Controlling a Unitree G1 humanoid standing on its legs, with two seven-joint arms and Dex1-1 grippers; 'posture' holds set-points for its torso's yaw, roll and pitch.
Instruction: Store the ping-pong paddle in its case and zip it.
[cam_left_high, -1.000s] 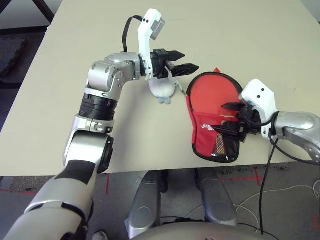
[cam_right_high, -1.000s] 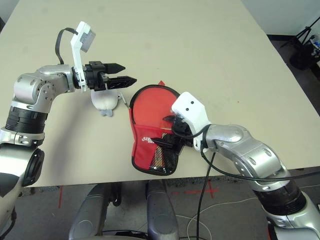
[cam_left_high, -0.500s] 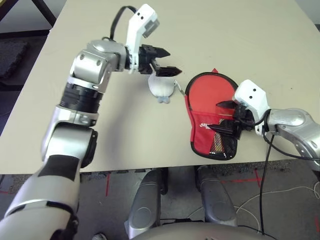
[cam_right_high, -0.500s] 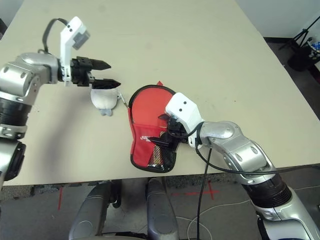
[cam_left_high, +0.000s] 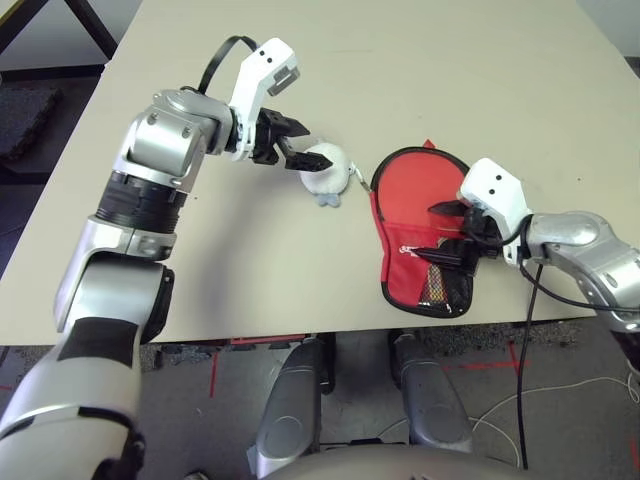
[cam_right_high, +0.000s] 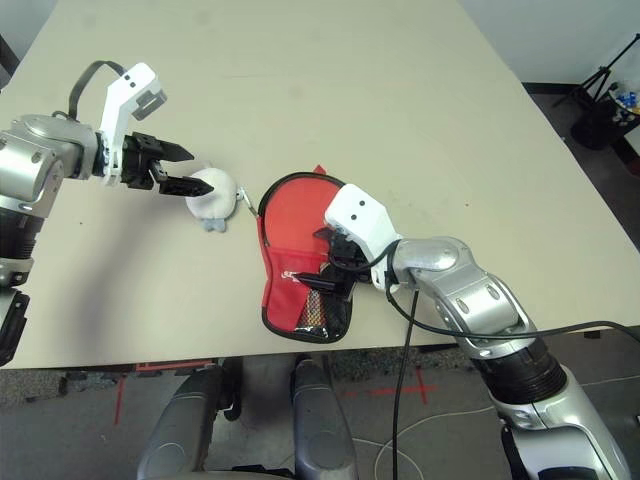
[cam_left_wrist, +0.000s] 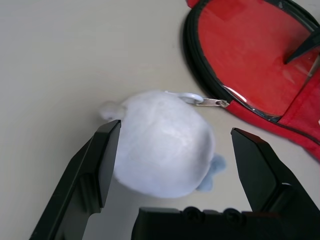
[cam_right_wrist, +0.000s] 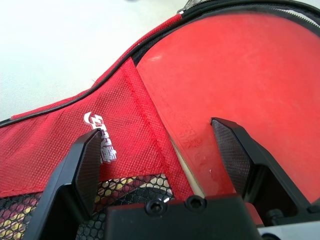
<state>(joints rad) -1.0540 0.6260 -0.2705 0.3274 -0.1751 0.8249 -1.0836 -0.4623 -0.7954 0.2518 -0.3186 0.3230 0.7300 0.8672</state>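
The red case (cam_left_high: 405, 275) lies open near the table's front edge, its black zipper rim around the top. Inside it rests the ping-pong paddle (cam_left_high: 422, 187), red face up; the case's logo flap (cam_right_wrist: 100, 150) and mesh pocket cover its lower part. My right gripper (cam_left_high: 440, 235) hovers open just over the flap's edge and the paddle's face (cam_right_wrist: 240, 65). My left gripper (cam_left_high: 297, 150) is open, its fingers (cam_left_wrist: 107, 150) straddling a pale round plush toy left of the case. A cord links the plush toy to the zipper pull (cam_left_wrist: 212, 102).
The beige table (cam_left_high: 450, 70) stretches bare behind and to both sides of the case. Its front edge runs just below the case's bottom. Dark floor with cables lies beyond the edge.
My left gripper has drawn back to the left and dropped, so its open fingers now flank the pale plush toy. The right gripper stays over the case. The view has shifted slightly.
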